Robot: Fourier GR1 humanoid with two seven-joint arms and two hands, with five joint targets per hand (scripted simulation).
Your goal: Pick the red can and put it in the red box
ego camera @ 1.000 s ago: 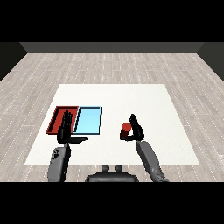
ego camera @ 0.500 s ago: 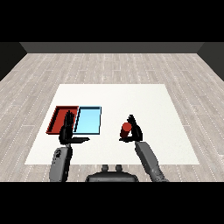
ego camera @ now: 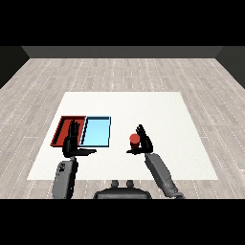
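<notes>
- The white table fills the middle of the view, set on a grey plank floor; everything below is placed against the light blue tray.
- The light blue tray lies flat on the table's left half, with its long sides running away from the robot.
- The red tray lies just beside the light blue tray on that tray's left, their long edges side by side and seemingly touching. Its near part is hidden behind the left hand.
- The right forearm rises from the lower edge of the view, right of the light blue tray, slanting up and leftward toward it.
- The left forearm comes up nearly straight, below the light blue tray's near left corner.
- The left hand stands over the right part of the red tray, fingers straight and pointing away, thumb stretched out to the right under the light blue tray's near edge; it holds nothing.
- The right hand sits to the right of the light blue tray, apart from it, its fingers nearly straight beside the can.
- The red can stands upright beside the right hand, right of the light blue tray and level with that tray's near edge, outside both trays. I cannot tell whether it rests on the table or is lifted.
</notes>
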